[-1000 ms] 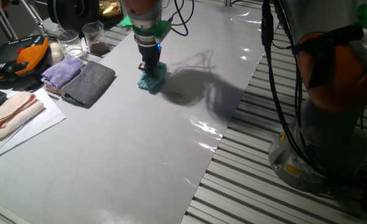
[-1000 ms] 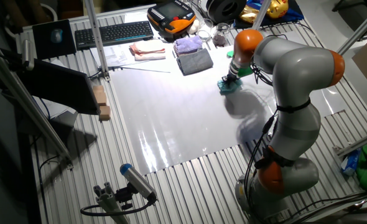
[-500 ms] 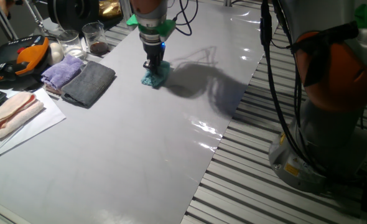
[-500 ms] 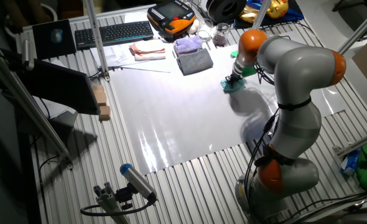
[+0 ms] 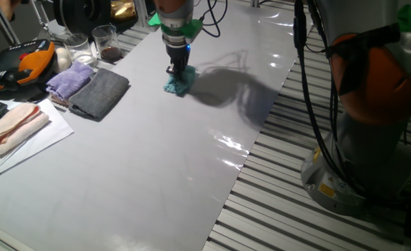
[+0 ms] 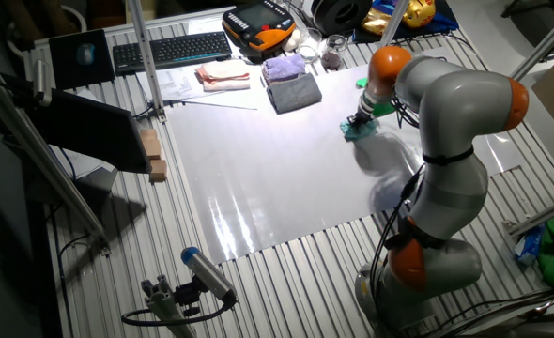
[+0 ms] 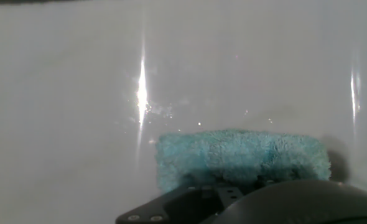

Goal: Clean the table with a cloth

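Glossy pale grey table [image 5: 157, 160] fills the scene, with slatted metal around it. At its far side the gripper [image 5: 178, 75] points straight down, pressing the teal cloth [image 5: 179, 85] flat on the surface; whether its fingers are clamped on the cloth I cannot tell. Left of it lie a dark grey cloth [image 5: 99, 93] and a lilac cloth [image 5: 70, 79], touching. Two glasses [image 5: 94, 43] stand beyond them

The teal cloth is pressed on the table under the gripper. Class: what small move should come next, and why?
Probably slide the teal cloth on across the table, keeping it pressed down. The gripper stands upright on the cloth, the cloth lies flat on the surface, and most of the glossy tabletop lies on the near side of it.
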You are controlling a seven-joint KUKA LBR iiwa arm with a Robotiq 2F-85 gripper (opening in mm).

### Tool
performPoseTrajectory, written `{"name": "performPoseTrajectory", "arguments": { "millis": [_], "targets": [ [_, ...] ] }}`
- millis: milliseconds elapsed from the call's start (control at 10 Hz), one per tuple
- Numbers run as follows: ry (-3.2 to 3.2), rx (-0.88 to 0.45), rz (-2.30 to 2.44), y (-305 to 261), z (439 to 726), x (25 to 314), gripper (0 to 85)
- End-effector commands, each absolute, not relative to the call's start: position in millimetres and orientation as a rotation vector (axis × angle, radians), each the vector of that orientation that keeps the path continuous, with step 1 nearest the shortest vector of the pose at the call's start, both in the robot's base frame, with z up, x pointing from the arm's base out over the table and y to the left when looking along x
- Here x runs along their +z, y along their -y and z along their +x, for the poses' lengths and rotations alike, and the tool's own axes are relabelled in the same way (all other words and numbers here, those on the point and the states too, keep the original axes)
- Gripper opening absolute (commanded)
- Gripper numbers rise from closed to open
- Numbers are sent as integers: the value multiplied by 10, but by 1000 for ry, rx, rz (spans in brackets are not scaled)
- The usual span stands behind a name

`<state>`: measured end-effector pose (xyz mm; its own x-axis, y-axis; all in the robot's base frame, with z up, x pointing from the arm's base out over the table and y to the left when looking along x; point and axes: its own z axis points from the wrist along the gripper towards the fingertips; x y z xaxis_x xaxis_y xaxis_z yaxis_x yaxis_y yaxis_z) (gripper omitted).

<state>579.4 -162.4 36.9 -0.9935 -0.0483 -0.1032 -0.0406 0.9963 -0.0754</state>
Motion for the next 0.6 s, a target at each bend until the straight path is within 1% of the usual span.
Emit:
{"name": "performPoseTrajectory", "arguments": {
  "millis": [0,300,500],
  "targets": [
    [-3032,-112,-72,1672,5780,355,0],
    [-3029,-134,-89,1808,5775,376,0],
    [-3033,-128,-93,1826,5826,417,0]
  ]
}}
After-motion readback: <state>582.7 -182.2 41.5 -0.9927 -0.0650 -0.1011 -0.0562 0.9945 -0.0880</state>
